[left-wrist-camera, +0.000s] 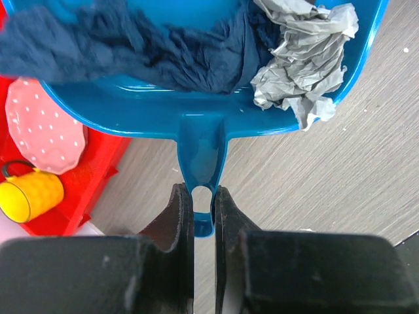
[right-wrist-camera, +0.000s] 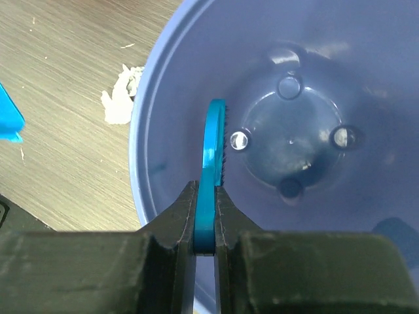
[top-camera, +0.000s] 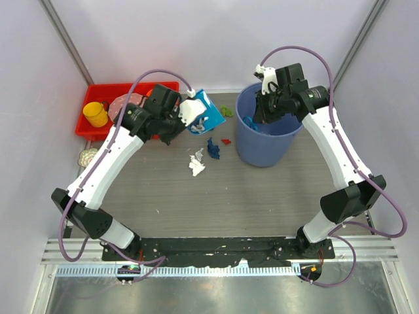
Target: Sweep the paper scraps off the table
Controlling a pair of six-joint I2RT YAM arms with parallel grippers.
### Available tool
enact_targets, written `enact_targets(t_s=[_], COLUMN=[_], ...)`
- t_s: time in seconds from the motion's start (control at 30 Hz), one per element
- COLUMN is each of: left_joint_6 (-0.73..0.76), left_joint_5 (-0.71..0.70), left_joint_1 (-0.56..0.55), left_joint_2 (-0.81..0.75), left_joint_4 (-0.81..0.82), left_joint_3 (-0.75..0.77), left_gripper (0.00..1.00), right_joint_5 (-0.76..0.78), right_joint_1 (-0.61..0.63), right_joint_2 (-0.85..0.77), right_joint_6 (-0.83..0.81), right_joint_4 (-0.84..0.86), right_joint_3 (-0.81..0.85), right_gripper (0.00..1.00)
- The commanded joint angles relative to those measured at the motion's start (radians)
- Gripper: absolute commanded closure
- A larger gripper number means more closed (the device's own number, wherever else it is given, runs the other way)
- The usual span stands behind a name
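My left gripper (left-wrist-camera: 203, 208) is shut on the handle of a blue dustpan (left-wrist-camera: 196, 104), held well above the table (top-camera: 262, 196) near the red tray; it shows in the top view (top-camera: 188, 119) too. The pan holds dark blue scraps (left-wrist-camera: 131, 46) and a silvery grey scrap (left-wrist-camera: 304, 52). My right gripper (right-wrist-camera: 206, 209) is shut on a blue hand brush (right-wrist-camera: 215, 140), held inside the blue bucket (top-camera: 243, 147). On the table lie white (top-camera: 196, 163), dark blue (top-camera: 213, 150), red (top-camera: 226, 140) and green (top-camera: 226, 110) paper scraps, between dustpan and bucket.
A red tray (top-camera: 88, 127) at back left holds a yellow mug (top-camera: 96, 114) and a pink dotted plate (left-wrist-camera: 42, 134). A small patterned dish (top-camera: 87, 157) sits left of the left arm. The bucket's rim (right-wrist-camera: 141, 163) stands near a white scrap (right-wrist-camera: 121, 98).
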Motion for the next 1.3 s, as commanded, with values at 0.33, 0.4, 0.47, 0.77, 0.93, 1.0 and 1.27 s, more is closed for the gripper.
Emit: enact_targets(t_s=[0.33,0.4,0.47,0.77,0.93,1.0,1.27], left_joint_6=[-0.105,-0.12,-0.129,-0.127,-0.024,0.016,0.379], left_joint_5=[-0.085,-0.094,-0.103,-0.267,-0.451,-0.511,-0.813], left_joint_1=[-0.145,-0.158,-0.172,-0.241,-0.295,-0.312,-0.427], left_joint_2=[0.24,0.293,0.325,0.508,0.606,0.626,0.625], left_joint_4=[-0.092,-0.103,-0.103,-0.005,0.078,0.137,0.496], left_joint_3=[0.424,0.501,0.544,0.796,0.848,0.848,0.699], left_gripper=[1.0,1.0,1.0,1.0,1.0,1.0,1.0], right_joint_5=[0.306,0.399,0.443,0.642,0.707,0.74,0.796], right_joint_1=[0.005,0.005,0.005,0.005,0.005,0.005,0.005], right_joint_2=[-0.119,-0.122,-0.146,-0.293,-0.364,-0.388,-0.447], right_joint_6=[0.095,0.115,0.13,0.141,0.138,0.132,0.096], right_joint_4=[-0.068,-0.064,-0.03,0.153,0.188,0.199,0.214], right_joint_3=[0.157,0.183,0.183,0.09,0.059,0.048,0.042], right_gripper=[0.99,0.99,0.99,0.99,0.99,0.99,0.99])
